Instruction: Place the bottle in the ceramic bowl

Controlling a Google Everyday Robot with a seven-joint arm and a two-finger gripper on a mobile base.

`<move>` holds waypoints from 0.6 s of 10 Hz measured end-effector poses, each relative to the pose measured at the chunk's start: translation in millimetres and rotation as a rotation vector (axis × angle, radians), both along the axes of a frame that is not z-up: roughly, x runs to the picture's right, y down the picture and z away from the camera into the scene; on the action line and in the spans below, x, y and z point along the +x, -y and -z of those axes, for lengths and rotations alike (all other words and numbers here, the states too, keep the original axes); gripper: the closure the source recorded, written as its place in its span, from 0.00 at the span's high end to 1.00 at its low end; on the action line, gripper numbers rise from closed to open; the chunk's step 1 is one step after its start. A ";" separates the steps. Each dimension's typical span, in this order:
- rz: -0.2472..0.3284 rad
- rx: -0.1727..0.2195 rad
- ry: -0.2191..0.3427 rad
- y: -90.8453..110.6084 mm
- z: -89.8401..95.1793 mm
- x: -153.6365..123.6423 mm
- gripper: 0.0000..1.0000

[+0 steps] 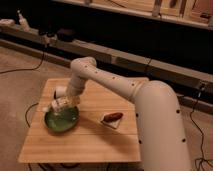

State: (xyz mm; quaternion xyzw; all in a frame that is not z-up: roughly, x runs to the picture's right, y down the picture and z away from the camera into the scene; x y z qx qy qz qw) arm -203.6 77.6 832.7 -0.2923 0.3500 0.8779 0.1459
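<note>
The green ceramic bowl [62, 121] sits on the left part of the wooden table [100, 142]. My gripper [64, 103] reaches down from the white arm [107, 82] and hangs just over the bowl's back-left rim. It is part open and holds nothing.
A short white cup [59, 92] lies on its side on the table just behind the gripper. A small square plate with a brown item [112, 118] lies to the right of the bowl. Cables run on the floor at left, and a long dark bench stands behind the table.
</note>
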 end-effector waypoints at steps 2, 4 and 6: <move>0.045 0.010 0.009 -7.3 -1.4 -8.8 0.46; 0.066 0.072 0.021 -4.6 3.8 -0.8 0.66; 0.068 0.094 0.031 -7.0 8.8 2.3 0.80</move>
